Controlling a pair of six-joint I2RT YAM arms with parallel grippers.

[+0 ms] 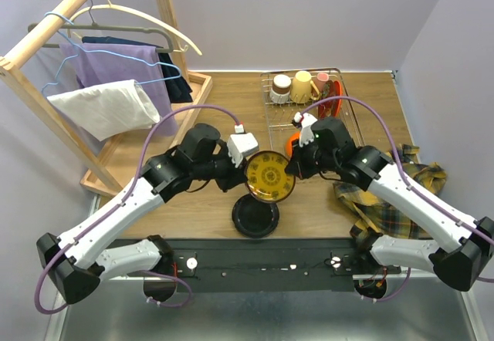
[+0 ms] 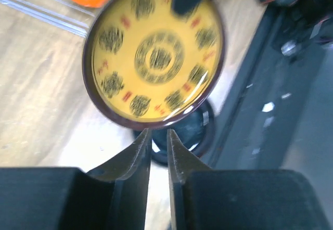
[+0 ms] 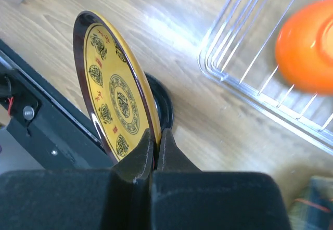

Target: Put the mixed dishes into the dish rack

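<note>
We find the right gripper (image 3: 156, 136) pinched tight on the rim of a round yellow plate (image 3: 117, 97) with a dark maroon edge. It holds the plate face up and tilted, above the wooden table (image 3: 156, 22) and just short of the near end of the silver wire dish rack (image 3: 223, 48). A round black bowl (image 1: 255, 216) sits on the table beneath the plate. The left gripper (image 2: 158, 133) points at the opposite rim, its jaws a narrow slit apart with nothing visibly between them. We cannot tell whether its tips touch the plate. We judge the plate to be stiff, fairly light and glossy, so it is likely slippery under the pads, and it may chip if knocked against the wires. A single pinch on the rim could let it swing, so we would take it deep past the lip. If both arms hold it, the second grip belongs on the far side of the rim. In the rack, a glossy orange bowl (image 3: 307, 48) lies near the front and a yellow mug (image 1: 301, 86) stands among others at the far end. The plate face carries dark round medallions with small red characters between them, which we cannot read. We see no brand or label anywhere.
</note>
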